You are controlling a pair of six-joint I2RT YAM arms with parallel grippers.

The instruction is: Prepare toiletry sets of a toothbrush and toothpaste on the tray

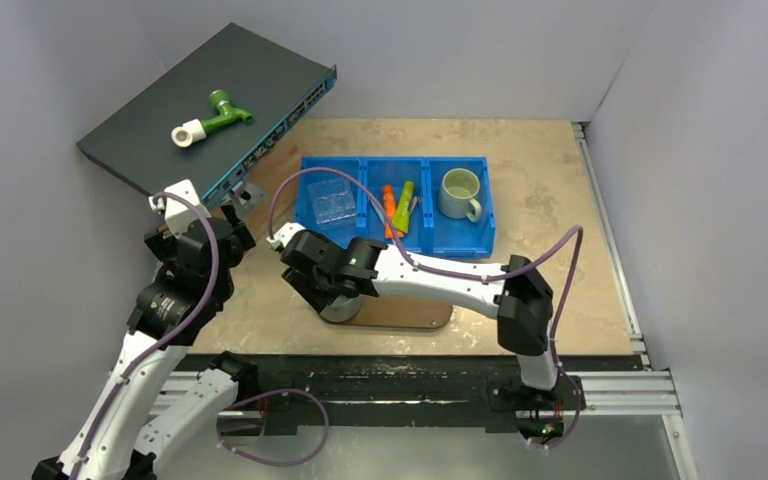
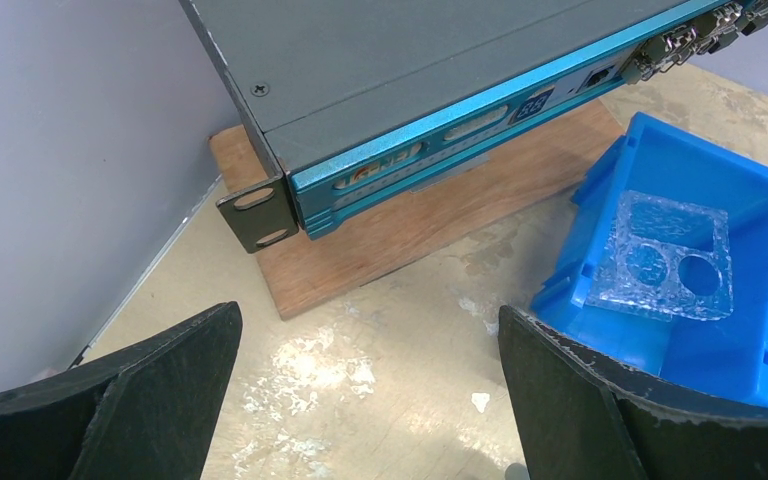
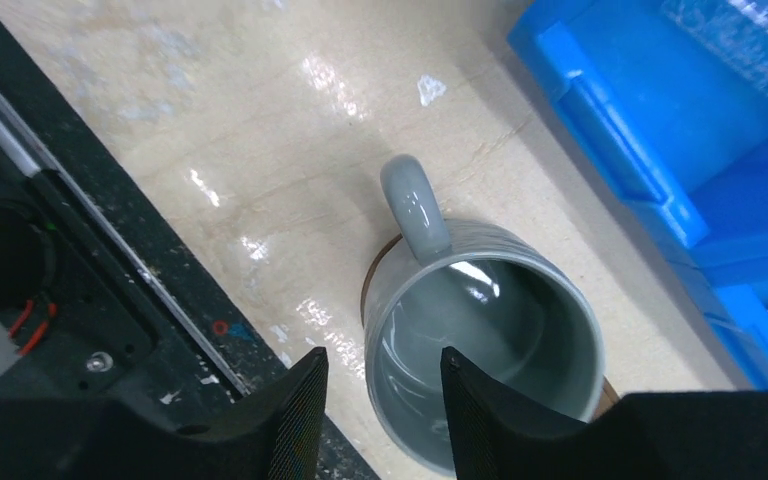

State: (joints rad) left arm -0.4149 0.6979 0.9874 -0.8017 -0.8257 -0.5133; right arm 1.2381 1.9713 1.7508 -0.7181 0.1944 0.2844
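Observation:
The orange tube (image 1: 389, 209) and the lime-green tube (image 1: 404, 203) lie in the middle compartment of the blue bin (image 1: 460, 245), with a thin pink toothbrush (image 1: 417, 212) beside them. The pale blue toothbrush is there too, left of the orange tube. The dark-brown tray (image 1: 412, 313) lies near the table's front edge, and a grey mug (image 3: 480, 330) stands on its left end. My right gripper (image 3: 384, 375) is open and straddles the mug's near rim, one finger outside and one inside. My left gripper (image 2: 370, 340) is open and empty over bare table at the far left.
A network switch (image 1: 200, 100) with a green-and-white pipe fitting (image 1: 210, 118) on top leans on a wooden board (image 2: 410, 215) at the back left. The bin's left compartment holds a clear plastic piece (image 2: 665, 255), and its right compartment holds a pale green mug (image 1: 459, 192).

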